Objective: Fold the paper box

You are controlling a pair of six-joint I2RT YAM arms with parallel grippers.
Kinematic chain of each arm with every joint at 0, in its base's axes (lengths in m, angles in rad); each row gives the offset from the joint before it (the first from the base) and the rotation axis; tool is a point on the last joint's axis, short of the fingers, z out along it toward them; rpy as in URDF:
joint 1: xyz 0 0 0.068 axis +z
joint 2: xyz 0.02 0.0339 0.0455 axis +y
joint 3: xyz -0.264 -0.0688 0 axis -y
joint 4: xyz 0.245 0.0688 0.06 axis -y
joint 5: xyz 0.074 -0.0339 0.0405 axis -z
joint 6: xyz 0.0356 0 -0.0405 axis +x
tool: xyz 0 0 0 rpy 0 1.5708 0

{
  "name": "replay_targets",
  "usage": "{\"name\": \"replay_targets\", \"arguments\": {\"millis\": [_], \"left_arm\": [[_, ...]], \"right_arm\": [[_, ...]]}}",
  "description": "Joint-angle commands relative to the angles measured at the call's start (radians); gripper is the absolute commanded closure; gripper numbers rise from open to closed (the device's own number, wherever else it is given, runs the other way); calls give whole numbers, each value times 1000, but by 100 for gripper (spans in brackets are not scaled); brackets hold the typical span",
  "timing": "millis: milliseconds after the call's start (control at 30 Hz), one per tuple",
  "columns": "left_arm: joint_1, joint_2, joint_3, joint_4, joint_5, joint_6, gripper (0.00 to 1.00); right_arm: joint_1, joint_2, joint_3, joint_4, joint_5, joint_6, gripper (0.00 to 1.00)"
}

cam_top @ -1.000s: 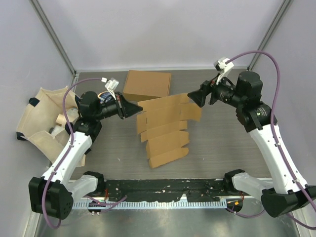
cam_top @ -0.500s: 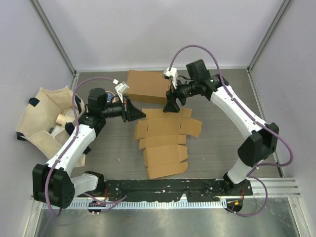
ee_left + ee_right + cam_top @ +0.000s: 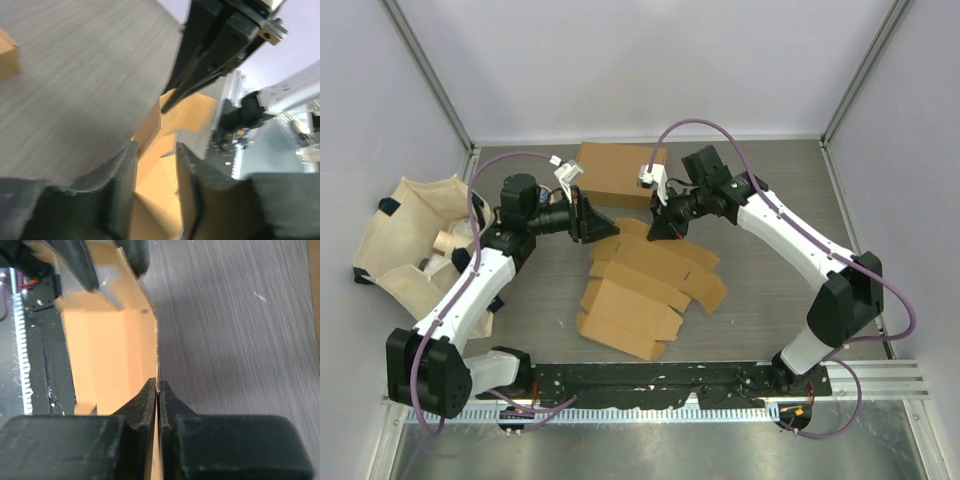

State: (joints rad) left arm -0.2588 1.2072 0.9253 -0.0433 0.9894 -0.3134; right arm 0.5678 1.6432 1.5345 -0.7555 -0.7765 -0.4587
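One creased, flat brown cardboard blank (image 3: 645, 285) is pinched edge-on by R tool (image 3: 158, 386); L tool (image 3: 155, 147) is seen narrowly parted.

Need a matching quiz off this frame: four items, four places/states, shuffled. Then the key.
Items:
1. flat cardboard blank
2. brown box
3. cloth bag
4. right claw

Places/states:
A. far left side
B. shut on the blank's edge
C. in the middle, partly folded up
D. at the back, behind the blank

Pairs: 1-C, 2-D, 3-A, 4-B
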Motion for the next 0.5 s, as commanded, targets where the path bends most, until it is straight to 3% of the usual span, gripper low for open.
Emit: {"name": "replay_targets", "arguments": {"millis": [0,33,167,200,300,367,467], "left_arm": [[1,-112,-9,-4,-281,-91,47],[1,-150,-29,-9,-358,-149,38],[0,-452,-217,23,-664,-272,32],[-2,-492,-250,39,-669,-288,32],[-26,-549,-353,94,-683,-348,53],[-81,-543,-382,91,-693,-346,52],[-225,-534,-390,74,-808,-297,40]], "right_arm": [[9,-155,-134,186,235,89,93],[9,-205,-161,230,259,91,95],[9,-238,-240,257,336,84,99],[9,-235,-244,248,341,72,99],[7,-203,-252,245,361,58,99],[-2,-162,-231,226,346,49,99],[-19,-109,-165,150,266,38,99]]}}
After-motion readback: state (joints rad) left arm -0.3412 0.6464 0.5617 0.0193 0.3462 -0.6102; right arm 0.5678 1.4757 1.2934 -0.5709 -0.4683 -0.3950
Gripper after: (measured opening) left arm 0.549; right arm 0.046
